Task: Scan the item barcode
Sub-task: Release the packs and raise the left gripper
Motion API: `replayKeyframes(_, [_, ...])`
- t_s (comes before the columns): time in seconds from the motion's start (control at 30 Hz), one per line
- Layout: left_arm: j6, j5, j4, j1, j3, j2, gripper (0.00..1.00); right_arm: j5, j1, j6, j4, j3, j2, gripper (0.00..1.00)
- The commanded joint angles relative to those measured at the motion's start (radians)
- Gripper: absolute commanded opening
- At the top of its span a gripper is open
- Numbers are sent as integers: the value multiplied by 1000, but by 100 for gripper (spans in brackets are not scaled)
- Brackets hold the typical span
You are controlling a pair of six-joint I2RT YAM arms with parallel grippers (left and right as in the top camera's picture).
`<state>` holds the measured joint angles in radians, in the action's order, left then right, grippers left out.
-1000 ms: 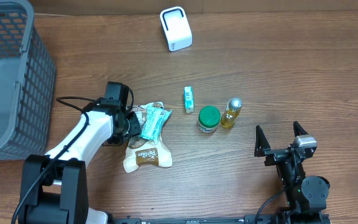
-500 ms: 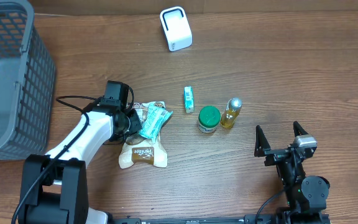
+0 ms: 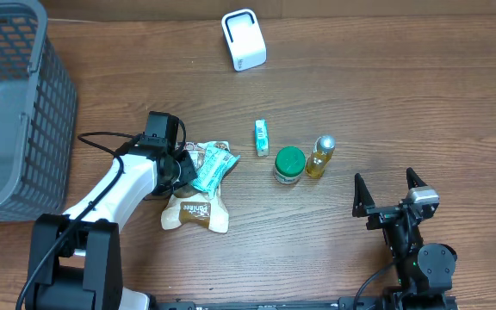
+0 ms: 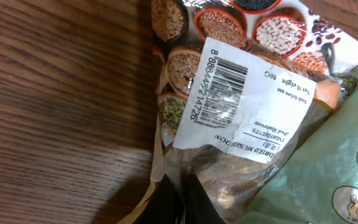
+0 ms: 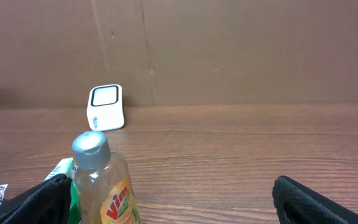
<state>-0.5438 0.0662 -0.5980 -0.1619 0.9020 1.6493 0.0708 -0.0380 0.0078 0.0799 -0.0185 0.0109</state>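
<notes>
With the left pincer point(image 4: 182, 186) pinched shut on only a thin edge of the mushroom pouch point(image 4: 241, 93), it might slip out on lifting; the right pincer point(image 3: 387, 188) gaped empty.

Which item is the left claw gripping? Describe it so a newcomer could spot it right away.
From the gray basket on the left, look right to the left claw, which is shut on the edge of a bag. It's the flat brown-and-cream bag lying partly under a teal packet. What sets it apart: printed bowls of beans and a white barcode sticker.
</notes>
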Motion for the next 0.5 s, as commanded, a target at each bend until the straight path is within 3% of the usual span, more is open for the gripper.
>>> replayKeyframes(0.0, [65,-48,25,6,-22,5,4,-3,5,4,-3,11,-8,100])
replayKeyframes(0.13, [182,-93,82,19,-18,5,4,-3,5,4,-3,11,-8,100])
replayKeyframes(0.27, [185,-237,134,50,-6,5,4,-3,5,4,-3,11,-8,100])
replayKeyframes(0.47, [185,-204,150,103,57,5,6,-3,5,4,-3,11,-8,100])
